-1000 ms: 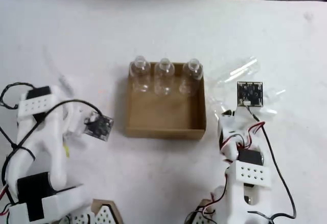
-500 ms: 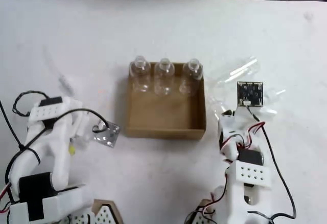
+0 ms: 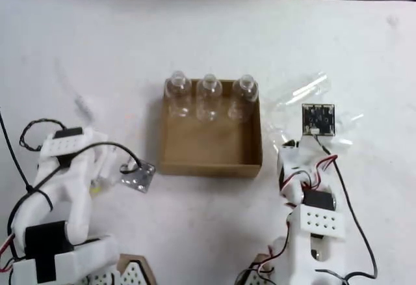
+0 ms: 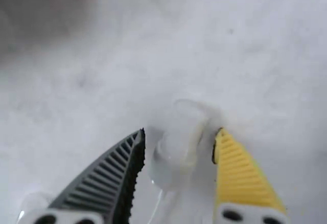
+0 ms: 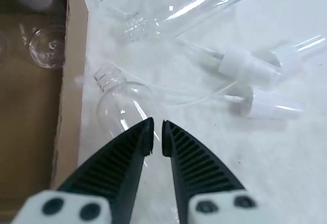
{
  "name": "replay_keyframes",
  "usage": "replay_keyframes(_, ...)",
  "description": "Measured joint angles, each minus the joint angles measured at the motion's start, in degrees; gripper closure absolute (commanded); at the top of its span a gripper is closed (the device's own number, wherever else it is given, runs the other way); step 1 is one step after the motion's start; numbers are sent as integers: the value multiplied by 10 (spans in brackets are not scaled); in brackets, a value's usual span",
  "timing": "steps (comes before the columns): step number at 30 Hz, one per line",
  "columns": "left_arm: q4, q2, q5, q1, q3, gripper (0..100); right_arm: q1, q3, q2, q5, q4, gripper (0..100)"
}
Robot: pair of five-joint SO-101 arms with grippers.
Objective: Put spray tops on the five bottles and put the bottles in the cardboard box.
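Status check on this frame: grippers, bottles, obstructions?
Left gripper open around a spray top. Right gripper shut, empty, over a lying bottle. Three uncapped bottles in cardboard box. Nothing blocking.

**White table with a box at its middle**

The table (image 3: pixel 208 38) bears an open cardboard box (image 3: pixel 211 166). Just beside the box, two clear bottles (image 5: pixel 122 104) (image 5: pixel 189 1) lie on their sides on the tabletop. Three white spray tops (image 5: pixel 245 65) (image 5: pixel 271 106) lie near them.
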Motion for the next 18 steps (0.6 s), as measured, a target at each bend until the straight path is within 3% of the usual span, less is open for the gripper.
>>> replay_keyframes(18,-1,0,29,0,1,955,0,0,0,0,0,977)
